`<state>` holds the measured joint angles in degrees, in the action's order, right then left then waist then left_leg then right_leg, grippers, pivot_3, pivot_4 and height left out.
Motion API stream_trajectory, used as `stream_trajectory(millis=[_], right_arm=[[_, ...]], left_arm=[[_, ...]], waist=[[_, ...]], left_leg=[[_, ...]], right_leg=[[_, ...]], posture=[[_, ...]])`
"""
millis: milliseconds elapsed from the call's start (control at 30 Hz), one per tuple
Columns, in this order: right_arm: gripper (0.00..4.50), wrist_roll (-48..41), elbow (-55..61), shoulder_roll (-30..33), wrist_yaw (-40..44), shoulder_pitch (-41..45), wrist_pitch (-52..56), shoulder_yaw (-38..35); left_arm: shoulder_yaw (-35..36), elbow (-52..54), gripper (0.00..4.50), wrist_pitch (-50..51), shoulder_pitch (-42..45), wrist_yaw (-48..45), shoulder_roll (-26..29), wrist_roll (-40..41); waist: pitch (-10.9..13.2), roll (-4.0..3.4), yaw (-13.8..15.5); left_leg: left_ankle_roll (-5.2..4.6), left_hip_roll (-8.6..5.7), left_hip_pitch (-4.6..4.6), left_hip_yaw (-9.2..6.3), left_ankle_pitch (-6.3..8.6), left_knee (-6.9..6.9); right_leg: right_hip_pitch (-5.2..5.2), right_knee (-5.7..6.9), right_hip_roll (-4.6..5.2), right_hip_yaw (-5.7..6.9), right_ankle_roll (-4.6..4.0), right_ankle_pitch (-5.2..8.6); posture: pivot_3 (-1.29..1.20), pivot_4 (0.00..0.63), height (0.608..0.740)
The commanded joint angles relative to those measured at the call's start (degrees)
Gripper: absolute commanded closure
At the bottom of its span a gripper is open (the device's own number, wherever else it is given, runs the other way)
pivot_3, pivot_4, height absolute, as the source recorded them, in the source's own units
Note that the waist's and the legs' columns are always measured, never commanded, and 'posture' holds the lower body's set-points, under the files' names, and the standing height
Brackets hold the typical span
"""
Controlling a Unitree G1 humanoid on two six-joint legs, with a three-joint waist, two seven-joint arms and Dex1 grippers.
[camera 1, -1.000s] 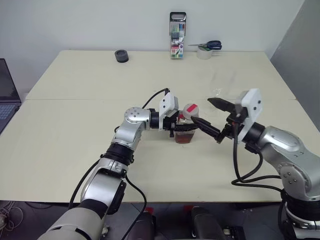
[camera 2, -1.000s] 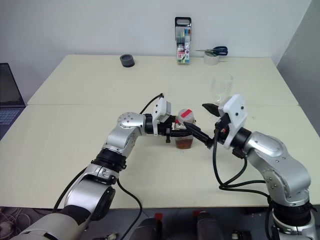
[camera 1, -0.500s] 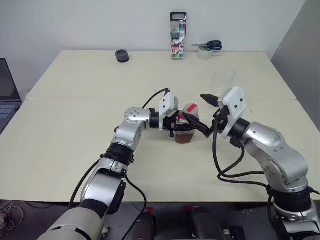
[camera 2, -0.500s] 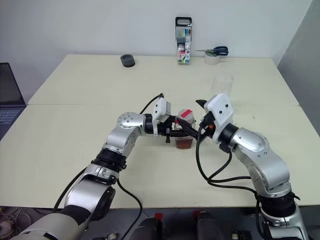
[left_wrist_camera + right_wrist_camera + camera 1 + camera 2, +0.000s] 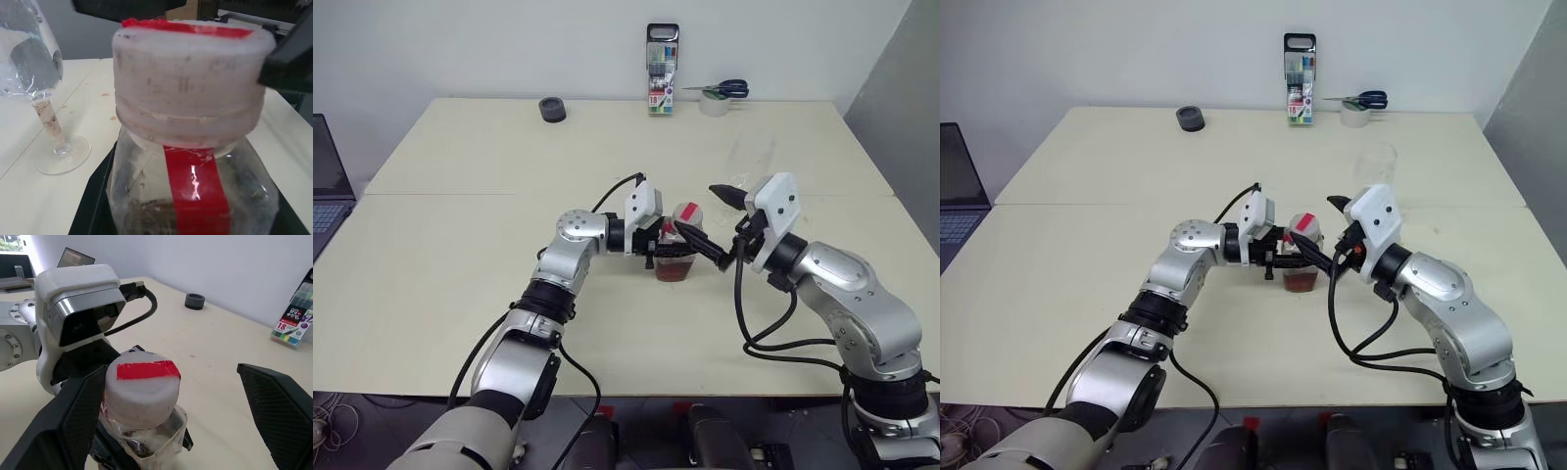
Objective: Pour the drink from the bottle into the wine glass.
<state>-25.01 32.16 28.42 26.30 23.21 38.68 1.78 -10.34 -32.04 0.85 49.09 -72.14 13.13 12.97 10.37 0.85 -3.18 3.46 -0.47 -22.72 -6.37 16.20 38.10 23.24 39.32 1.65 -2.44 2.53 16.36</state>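
The bottle [image 5: 677, 253] stands mid-table [image 5: 460, 255], the wine glass [image 5: 1374, 168] behind and right of it.

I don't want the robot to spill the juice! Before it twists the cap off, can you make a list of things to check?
1. Bottle upright on the table: ok.
2. Left gripper shut on the bottle: ok.
3. Right gripper open, with a finger on each side of the cap: ok.
4. Right fingers touching the cap: not ok, there is still a gap on one side.
5. Cap off so the drink can pour: not ok, it is still on.
6. Wine glass standing upright near the bottle: ok.
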Motion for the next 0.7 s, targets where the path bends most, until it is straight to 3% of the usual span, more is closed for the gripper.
stream_trajectory(millis=[33, 500, 700], right_arm=[[0.0, -0.3, 1.36, 1.78, -0.96, -0.5, 0.92, -5.12], [0.0, -9.43, 7.31, 4.62, 3.0, -1.39, 6.32, -5.71], [0.0, -9.42, 6.6, 4.12, 2.37, 0.92, 5.82, -4.32]], left_arm=[[1.05, 1.38, 2.81, -0.69, 1.09, -0.97, 0.37, 0.97], [1.49, 0.62, 2.81, -0.83, 1.62, -1.21, 0.24, 0.89], [2.14, 0.41, 2.81, 0.05, 2.16, -1.43, 0.23, 1.51]], waist=[[0.0, 0.0, 0.01], [0.0, 0.0, 0.05], [0.0, 0.0, 0.06]], left_leg=[[0.0, 0.0, 0.0, 0.0, 0.0, 0.0], [-0.01, 0.0, 0.0, 0.0, 0.01, 0.0], [-0.02, 0.0, 0.0, 0.01, 0.01, 0.0]], right_leg=[[0.0, 0.0, 0.0, 0.0, 0.0, 0.0], [0.0, 0.01, 0.0, 0.0, 0.0, 0.0], [0.0, 0.01, 0.0, 0.0, 0.0, 0.0]], posture=[[0.0, 0.15, 0.74], [0.0, 0.15, 0.74], [0.0, 0.15, 0.74]])
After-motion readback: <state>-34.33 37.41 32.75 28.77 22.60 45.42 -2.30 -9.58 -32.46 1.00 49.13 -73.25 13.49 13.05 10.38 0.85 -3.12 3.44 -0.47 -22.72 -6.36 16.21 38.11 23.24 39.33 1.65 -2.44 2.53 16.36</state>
